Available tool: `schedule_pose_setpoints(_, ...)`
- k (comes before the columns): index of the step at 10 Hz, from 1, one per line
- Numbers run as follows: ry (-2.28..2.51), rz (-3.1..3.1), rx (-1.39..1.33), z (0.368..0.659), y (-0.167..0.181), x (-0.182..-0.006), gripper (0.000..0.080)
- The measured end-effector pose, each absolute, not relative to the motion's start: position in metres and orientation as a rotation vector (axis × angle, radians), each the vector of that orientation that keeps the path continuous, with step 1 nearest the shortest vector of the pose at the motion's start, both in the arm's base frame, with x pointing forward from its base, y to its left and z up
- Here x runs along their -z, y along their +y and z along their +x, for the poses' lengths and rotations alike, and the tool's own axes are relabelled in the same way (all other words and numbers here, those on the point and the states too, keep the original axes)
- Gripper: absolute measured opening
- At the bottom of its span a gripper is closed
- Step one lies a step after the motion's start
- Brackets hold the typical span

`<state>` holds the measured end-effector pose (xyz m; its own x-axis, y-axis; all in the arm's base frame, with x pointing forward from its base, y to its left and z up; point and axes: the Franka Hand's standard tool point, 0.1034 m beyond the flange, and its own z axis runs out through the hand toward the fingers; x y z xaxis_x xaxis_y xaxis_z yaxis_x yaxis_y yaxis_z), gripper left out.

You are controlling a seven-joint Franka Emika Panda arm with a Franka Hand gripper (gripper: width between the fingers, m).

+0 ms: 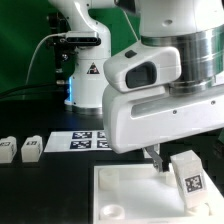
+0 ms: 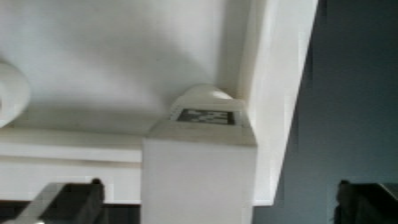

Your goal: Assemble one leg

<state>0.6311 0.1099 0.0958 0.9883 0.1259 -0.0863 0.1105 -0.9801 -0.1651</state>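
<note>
A leg (image 1: 187,178), a small white block with a tag on one face, leans at the corner of the large white plate (image 1: 125,195) on the exterior view's right. My gripper (image 1: 172,164) is right at it, with one dark finger (image 1: 157,160) showing beside it. In the wrist view the leg (image 2: 199,160) is between the two dark fingertips (image 2: 68,203) of my gripper (image 2: 214,208). The jaws are wide apart, with a gap on each side of the leg. The plate (image 2: 107,70) lies beneath it.
Two more small white legs (image 1: 6,151) (image 1: 31,149) lie on the dark table at the exterior view's left. The marker board (image 1: 84,141) lies behind the plate. The arm's white base (image 1: 85,70) stands at the back.
</note>
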Motion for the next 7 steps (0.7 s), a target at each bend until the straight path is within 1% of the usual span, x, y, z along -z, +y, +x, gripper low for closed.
schedule_pose_setpoints(2, -0.166, -2.971, -0.150, 0.6273, 0.1203, -0.0918, 0.0648)
schedule_pose_setpoints(3, -0.166, -2.971, -0.159, 0.6257, 0.1202, -0.0886, 0.0648)
schedule_pose_setpoints(4, -0.165, -2.971, -0.158, 0.6260, 0.1196, -0.0889, 0.0562)
schedule_pose_setpoints(5, -0.165, -2.971, -0.159, 0.6258, 0.1197, -0.0885, 0.0426)
schedule_pose_setpoints(6, -0.165, -2.971, -0.159, 0.6258, 0.1197, -0.0885, 0.0426)
schedule_pose_setpoints(7, -0.164, -2.974, -0.158, 0.6262, 0.1180, -0.0886, 0.0304)
